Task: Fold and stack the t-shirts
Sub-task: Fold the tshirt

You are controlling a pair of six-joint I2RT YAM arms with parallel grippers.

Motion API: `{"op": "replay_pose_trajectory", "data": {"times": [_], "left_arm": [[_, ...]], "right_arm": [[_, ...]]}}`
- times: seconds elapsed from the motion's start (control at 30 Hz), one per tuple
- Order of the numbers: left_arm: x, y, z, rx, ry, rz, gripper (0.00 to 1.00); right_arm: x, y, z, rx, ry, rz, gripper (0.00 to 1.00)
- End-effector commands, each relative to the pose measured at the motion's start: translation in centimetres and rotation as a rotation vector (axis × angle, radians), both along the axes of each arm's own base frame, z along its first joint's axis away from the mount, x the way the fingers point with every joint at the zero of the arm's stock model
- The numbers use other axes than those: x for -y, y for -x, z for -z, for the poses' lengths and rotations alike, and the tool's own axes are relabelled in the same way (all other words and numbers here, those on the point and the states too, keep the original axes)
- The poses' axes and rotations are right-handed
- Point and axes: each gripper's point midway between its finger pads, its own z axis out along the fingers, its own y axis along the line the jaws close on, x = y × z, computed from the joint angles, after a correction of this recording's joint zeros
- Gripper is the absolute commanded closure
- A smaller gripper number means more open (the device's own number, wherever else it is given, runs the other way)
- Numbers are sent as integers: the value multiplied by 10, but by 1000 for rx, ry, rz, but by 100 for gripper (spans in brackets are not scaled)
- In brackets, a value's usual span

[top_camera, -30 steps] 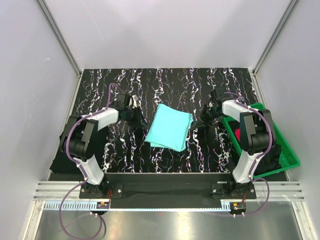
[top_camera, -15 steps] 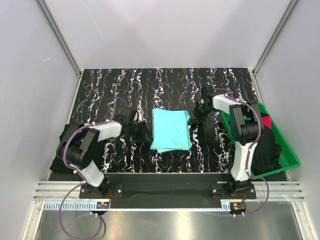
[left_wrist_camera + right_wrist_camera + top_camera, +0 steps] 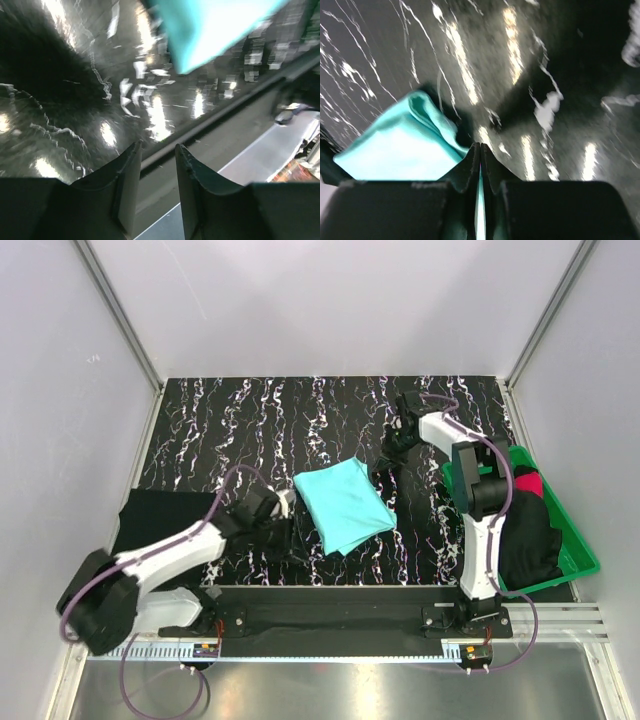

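Turquoise shirt (image 3: 345, 505) lay folded mid-way across the mat (image 3: 250, 420), nearer its front edge, right gripper (image 3: 480, 150) shut and pushing against its far-right edge, left gripper (image 3: 157, 148) gaping on nothing, so I'd have dragged low and slow to keep the fold flat.

The turquoise-mint t-shirt (image 3: 343, 504) is lying folded into a flat, skewed rectangle. Its far right edge is bunching up where it is being pushed by the pressed-together fingers of the right gripper (image 3: 384, 467). Its near left edge is resting just ahead of the left gripper (image 3: 283, 531), clear of the parted fingers. A black t-shirt (image 3: 158, 517) is lying flat to the outer left of the left gripper. A second black t-shirt (image 3: 527, 540) is sitting crumpled well to the near right of the right gripper, with the red-pink t-shirt (image 3: 529, 483) peeking out at its far edge.
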Motion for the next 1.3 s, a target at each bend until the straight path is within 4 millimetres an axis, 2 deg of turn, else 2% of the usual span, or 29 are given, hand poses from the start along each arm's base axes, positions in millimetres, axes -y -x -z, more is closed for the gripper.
{"op": "replay_pose_trajectory", "data": {"times": [0.0, 0.03, 0.07, 0.1, 0.13, 0.17, 0.2, 0.23, 0.27, 0.33, 0.37, 0.47, 0.63, 0.77, 0.8, 0.87, 1.07, 1.17, 1.27], "left_arm": [[-4, -20, -38, 139, 51, 2, 61], [-2, -28, -44, 152, 70, -1, 61], [0, -49, -60, 203, 104, -15, 61], [4, -56, -58, 177, 120, -1, 61], [7, -66, -62, 185, 138, 0, 62], [7, -89, -74, 230, 164, -19, 63], [9, -97, -76, 223, 188, -10, 64], [10, -107, -69, 205, 190, -13, 65], [11, -127, -77, 246, 226, -17, 66], [14, -144, -78, 250, 266, -10, 67], [16, -158, -72, 234, 277, -12, 69], [25, -171, -65, 209, 311, 24, 70], [35, -186, -63, 220, 359, 46, 70], [36, -193, -46, 161, 379, 17, 70], [34, -194, -37, 135, 371, 5, 71], [30, -202, -31, 147, 373, -19, 71], [31, -215, -2, 126, 389, -59, 72], [31, -218, 10, 118, 384, -76, 72], [31, -219, 15, 112, 382, -91, 73]], "right_arm": [[19, 12, -51, 99, 59, -62, 92], [20, 17, -69, 134, 50, -70, 91], [16, 25, -76, 134, 21, -86, 91], [14, 37, -75, 115, 0, -98, 91], [9, 45, -90, 141, -36, -117, 91], [3, 53, -94, 138, -70, -135, 91], [-10, 71, -95, 99, -151, -176, 91], [-26, 84, -103, 95, -205, -210, 91], [-43, 101, -106, 57, -305, -253, 91], [-67, 122, -109, 21, -379, -324, 91], [-88, 141, -110, 5, -427, -396, 91], [-118, 164, -108, -25, -505, -469, 91], [-147, 180, -102, -83, -579, -521, 92], [-163, 178, -93, -105, -624, -527, 93], [-164, 177, -84, -126, -620, -518, 93], [-166, 174, -77, -134, -616, -512, 93], [-172, 179, -33, -132, -581, -500, 93], [-168, 180, -15, -129, -547, -475, 94], [-160, 189, 5, -161, -511, -458, 94]]}}
